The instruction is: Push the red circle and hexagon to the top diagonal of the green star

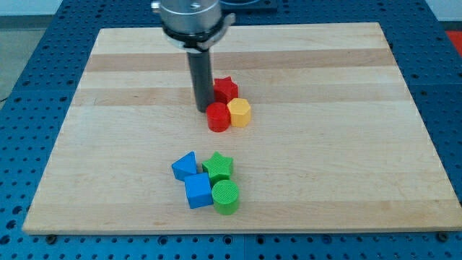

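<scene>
The red circle (pixel 218 117) lies near the board's middle, touching the yellow hexagon (pixel 240 113) on its right. A red star (pixel 226 89) sits just above them. The green star (pixel 218 167) lies lower down, in a cluster with other blocks. My tip (pixel 203 108) is at the red circle's upper left, close to or touching it, and just left of the red star.
A blue triangle (pixel 185 166) lies left of the green star, a blue cube (pixel 197 191) below it and a green circle (pixel 226 197) at the lower right. All rest on a wooden board (pixel 108 130) over a blue perforated table.
</scene>
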`<action>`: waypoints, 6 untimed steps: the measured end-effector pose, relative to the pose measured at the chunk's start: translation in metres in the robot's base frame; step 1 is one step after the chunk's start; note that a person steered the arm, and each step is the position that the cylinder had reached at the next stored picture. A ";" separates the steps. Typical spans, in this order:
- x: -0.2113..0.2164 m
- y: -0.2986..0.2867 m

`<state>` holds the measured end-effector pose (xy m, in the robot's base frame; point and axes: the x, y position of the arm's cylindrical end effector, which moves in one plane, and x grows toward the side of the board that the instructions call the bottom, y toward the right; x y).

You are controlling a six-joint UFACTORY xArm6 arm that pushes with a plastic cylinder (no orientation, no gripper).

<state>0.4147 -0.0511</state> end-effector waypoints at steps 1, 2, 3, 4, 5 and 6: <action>0.008 -0.012; 0.036 -0.017; 0.039 0.014; 0.035 0.051; 0.018 0.064; 0.014 0.067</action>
<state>0.4287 0.0156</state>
